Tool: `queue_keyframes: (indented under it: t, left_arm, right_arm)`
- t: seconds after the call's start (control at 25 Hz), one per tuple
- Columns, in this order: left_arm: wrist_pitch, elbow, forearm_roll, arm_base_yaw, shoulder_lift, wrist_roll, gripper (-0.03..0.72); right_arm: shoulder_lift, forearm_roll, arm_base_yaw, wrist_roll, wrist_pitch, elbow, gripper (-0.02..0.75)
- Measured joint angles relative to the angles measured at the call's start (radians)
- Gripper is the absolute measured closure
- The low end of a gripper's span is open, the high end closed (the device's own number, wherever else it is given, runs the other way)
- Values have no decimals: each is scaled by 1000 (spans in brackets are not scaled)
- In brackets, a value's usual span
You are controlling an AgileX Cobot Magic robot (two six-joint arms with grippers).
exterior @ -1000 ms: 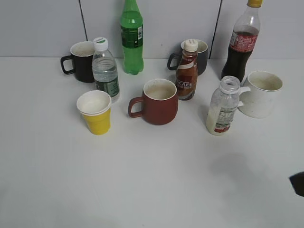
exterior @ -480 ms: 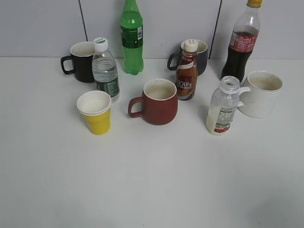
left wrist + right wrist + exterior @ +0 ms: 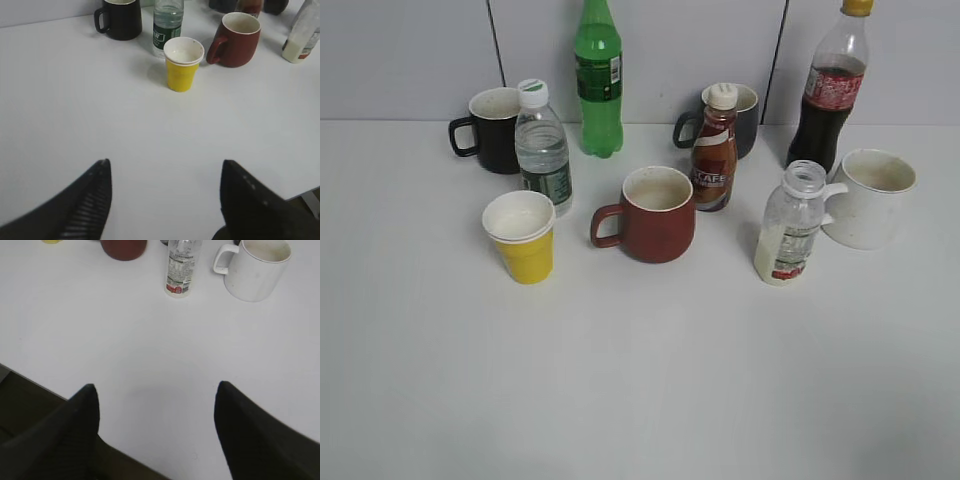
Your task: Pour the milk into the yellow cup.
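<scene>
The milk bottle stands capless at the right, with white liquid low in it and a red band near its base. It also shows in the right wrist view and at the edge of the left wrist view. The yellow cup stands upright at the left and shows in the left wrist view. My left gripper is open and empty, well short of the cup. My right gripper is open and empty near the table's front edge. Neither gripper shows in the exterior view.
A dark red mug stands between cup and milk. A white mug is right of the milk. Behind stand a water bottle, black mug, green bottle, coffee bottle, dark mug and cola bottle.
A dark gripper tip at the right edge of the exterior view one second ago has left the frame. The objects have not moved.
</scene>
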Motion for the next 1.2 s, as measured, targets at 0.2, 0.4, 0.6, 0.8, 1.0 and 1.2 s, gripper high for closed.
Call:
queue_keyframes:
  t: [0.2, 0.4, 0.6, 0.8, 1.0, 1.2]
  left_arm:
    - [-2, 0, -1, 0, -1, 2, 174]
    - [-3, 0, -1, 0, -1, 2, 174]
    - [-4, 0, -1, 0, -1, 2, 174]
    - [-5, 0, -1, 4, -1, 2, 174]
    - [-5, 0, -2, 116, -2, 2, 175]
    - [-6, 0, -2, 298, -14, 2, 175]
  right_arm:
    - [0, 0, 0, 3, 0, 0, 201]
    - [0, 0, 0, 3, 0, 0, 202]
    - [0, 0, 0, 3, 0, 0, 202]
    - [0, 0, 0, 4, 0, 0, 202]
    - [0, 0, -94, 4, -1, 0, 202]
    - [-31, -1, -320, 4, -1, 0, 202]
